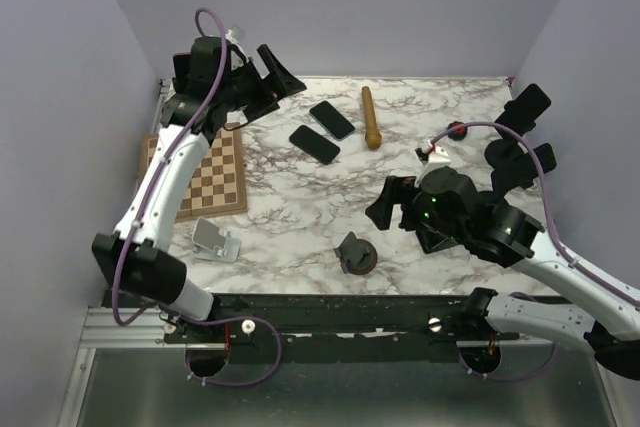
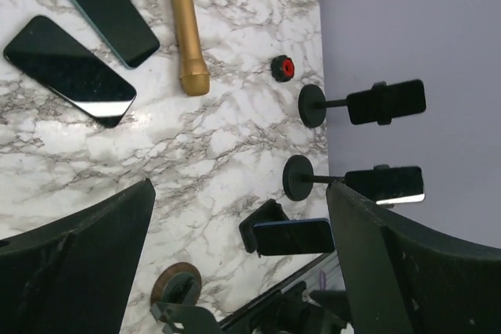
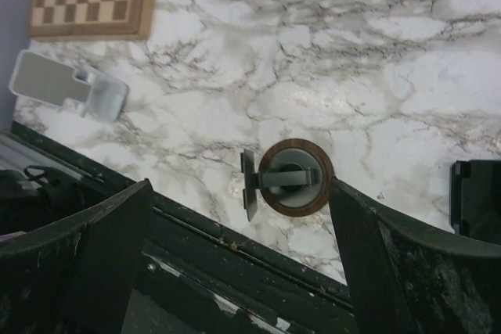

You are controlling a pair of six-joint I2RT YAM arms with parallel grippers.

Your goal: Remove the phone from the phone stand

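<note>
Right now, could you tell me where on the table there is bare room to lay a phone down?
The widest bare marble lies between the chessboard, the two flat phones and the round-based stand. A smaller patch sits between the wooden rod and the red knob. The right edge is crowded with phone stands.

We are counting five phones: two flat phones (image 2: 70, 68) and three mounted phones (image 2: 386, 102). We are also counting five stands: two pole stands (image 2: 312, 105), one low black stand (image 2: 254, 232), one silver stand (image 1: 215, 241) and one round-based stand (image 1: 356, 255). Beyond those, we are counting one chessboard (image 1: 208, 175), one wooden stick (image 1: 371, 117) and one red-centred knob (image 2: 282, 67).
</note>
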